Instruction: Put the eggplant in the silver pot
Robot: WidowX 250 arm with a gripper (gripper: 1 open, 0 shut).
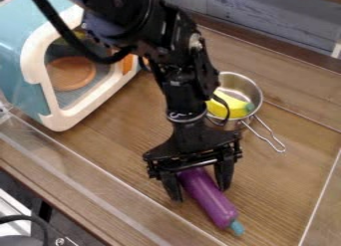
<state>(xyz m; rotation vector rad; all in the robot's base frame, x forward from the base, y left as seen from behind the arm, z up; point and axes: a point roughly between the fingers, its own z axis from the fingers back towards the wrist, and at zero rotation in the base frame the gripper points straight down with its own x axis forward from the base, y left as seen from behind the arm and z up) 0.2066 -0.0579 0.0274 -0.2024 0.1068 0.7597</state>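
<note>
The gripper [197, 173] points steeply down at the wooden tabletop [94, 155], its black fingers [170, 184] spread wide apart, with nothing clamped between them. It sits directly over the upper end of the eggplant [209, 195]: one finger stands on the eggplant's left flank and the other on its right, so the purple body runs out from between them toward the near edge of the table. Whether the fingertips already touch the wood or the eggplant's skin is hard to say from this single view; they look very low.

The eggplant lies flat on the wood, its long axis running diagonally from under the gripper down and to the right, ending in the small teal stem tip. The line joining the fingers crosses that axis roughly square-on, which looks like the right setup for closing across the narrow width rather than along the length.

The silver pot [250, 91] stands beyond the eggplant, up and to the right of it, well apart, wire handle sticking out toward the right. A yellow toy [229, 105] already lies inside. Farther left of the eggplant sits the toy microwave [54, 76].
</note>
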